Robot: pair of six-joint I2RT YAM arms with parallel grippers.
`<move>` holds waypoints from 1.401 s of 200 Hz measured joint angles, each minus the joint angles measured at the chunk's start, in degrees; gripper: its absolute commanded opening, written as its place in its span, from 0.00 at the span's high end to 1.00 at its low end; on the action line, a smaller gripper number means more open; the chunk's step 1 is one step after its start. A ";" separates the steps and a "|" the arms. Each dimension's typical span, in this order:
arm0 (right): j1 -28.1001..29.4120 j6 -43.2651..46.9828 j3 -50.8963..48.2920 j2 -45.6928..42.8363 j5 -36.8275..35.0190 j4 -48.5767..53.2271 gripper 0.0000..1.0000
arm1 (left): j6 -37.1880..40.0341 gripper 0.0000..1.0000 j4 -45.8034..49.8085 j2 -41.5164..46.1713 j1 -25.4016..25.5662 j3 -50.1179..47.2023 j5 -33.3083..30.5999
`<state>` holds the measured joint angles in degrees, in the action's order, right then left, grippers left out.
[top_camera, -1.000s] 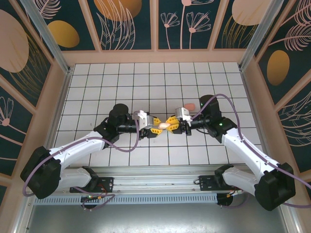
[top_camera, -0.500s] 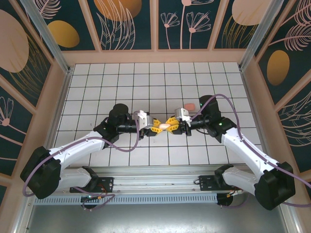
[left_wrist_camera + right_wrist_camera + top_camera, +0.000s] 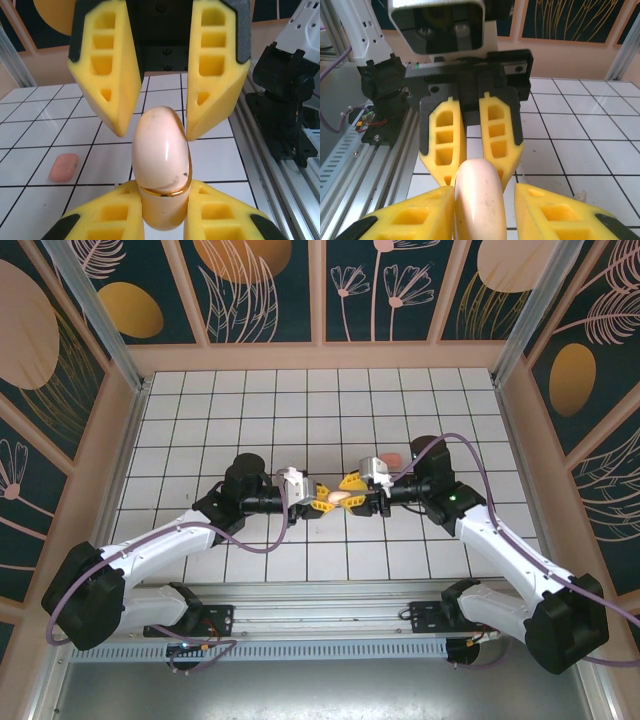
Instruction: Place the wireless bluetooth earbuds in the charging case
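Note:
A pale beige charging case [image 3: 337, 497] hangs above the tiles at mid-table between the two grippers. My left gripper [image 3: 318, 499] is shut on its lower half; in the left wrist view its yellow fingers [image 3: 107, 220] clamp the case [image 3: 161, 150] just under a gold seam. My right gripper [image 3: 352, 490] stands open around the other end. In the right wrist view one of its pads [image 3: 427, 210] lies against the case [image 3: 477, 197], while the other pad [image 3: 545, 210] stands clear of it. The earbuds are out of view.
A pink pebble-like case [image 3: 392, 457] lies on the tiles just behind the right gripper, also the pink case [image 3: 64, 167] at left in the left wrist view. The aluminium rail [image 3: 320, 592] runs along the near edge. Wooden walls enclose the tiled floor.
The left gripper's jaws have closed onto the case. The right gripper's jaws have parted from it and shifted slightly. The case stays between them.

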<state>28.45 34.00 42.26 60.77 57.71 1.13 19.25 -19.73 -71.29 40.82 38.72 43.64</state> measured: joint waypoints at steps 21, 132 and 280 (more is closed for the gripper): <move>-0.37 -1.07 -0.04 -0.28 -1.29 -2.05 0.64 | 0.22 0.89 0.55 0.00 0.11 0.00 0.04; -1.14 -6.54 -2.97 -2.21 -7.28 -6.73 0.60 | -0.28 0.89 -1.31 0.96 0.11 -0.63 -0.07; -7.98 -28.83 -1.22 -3.93 -21.68 0.55 0.53 | -13.46 0.91 -31.32 -12.81 0.11 -11.13 -4.07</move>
<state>20.47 5.17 41.04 56.84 36.03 1.67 5.78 -51.05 -84.09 40.93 27.59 39.57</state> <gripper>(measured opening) 0.456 0.151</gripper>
